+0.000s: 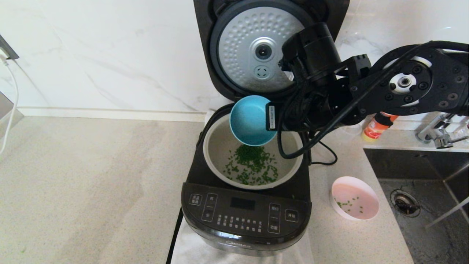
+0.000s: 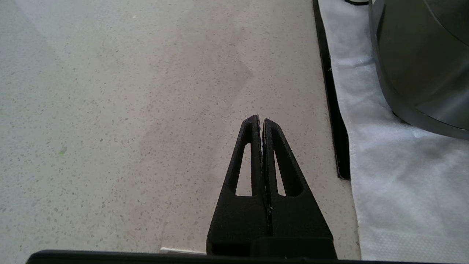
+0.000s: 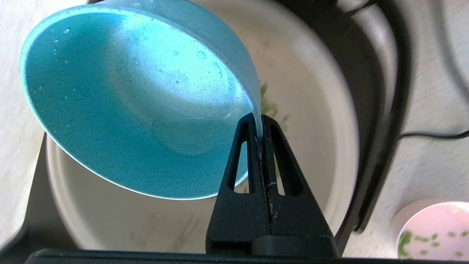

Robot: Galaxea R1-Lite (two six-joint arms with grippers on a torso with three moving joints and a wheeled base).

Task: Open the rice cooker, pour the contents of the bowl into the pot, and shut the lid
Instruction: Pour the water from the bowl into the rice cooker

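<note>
Head view shows me the rice cooker point(image 1: 246, 205) on the counter point(image 1: 91, 190) with its lid point(image 1: 256, 55) standing open behind the pot point(image 1: 220, 146). The right gripper point(image 3: 259, 123) is clenched on the rim of the blue bowl point(image 1: 251, 121), tipped over the pot, and green bits point(image 1: 253, 165) lie inside. The bowl looks empty but wet. A pink bowl point(image 1: 354, 198) sits beside the cooker, toward the sink, with a few bits left. My left gripper point(image 2: 261, 123) rests closed over the counter near the cooker's front. My worry: a thin rim pinch could slip as I swing away, dropping the bowl into the pot.
</note>
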